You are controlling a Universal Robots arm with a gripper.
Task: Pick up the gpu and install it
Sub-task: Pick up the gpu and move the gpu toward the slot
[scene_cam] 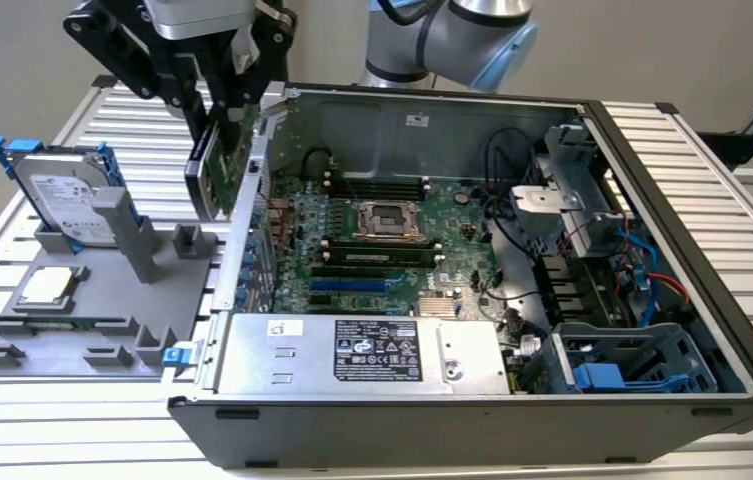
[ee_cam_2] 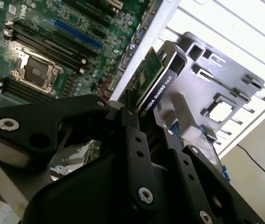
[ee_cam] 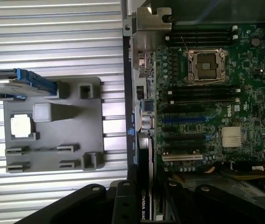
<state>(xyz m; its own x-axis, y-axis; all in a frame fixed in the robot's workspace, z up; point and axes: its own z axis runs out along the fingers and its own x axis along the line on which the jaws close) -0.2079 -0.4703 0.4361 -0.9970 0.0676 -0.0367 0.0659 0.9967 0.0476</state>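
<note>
One slatted surface (scene_cam: 696, 140) carries one open computer case (scene_cam: 676, 240) and, at the exterior view's left, one gray holder (scene_cam: 176, 290). One gpu (scene_cam: 216, 170) hangs in the air just outside the case's wall. It is a thin flat card, with its green board towards the case and its black cooler towards the holder. Its long axis runs nearly level. The claw (scene_cam: 223, 100) is clenched on its upper edge. One hard drive (scene_cam: 63, 195) and one CPU chip (scene_cam: 53, 287) sit in the holder.

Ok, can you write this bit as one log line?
end effector: shut on thin green-and-black gpu card | card: aloft beside wall of open black computer case | slot: not in yet
</note>
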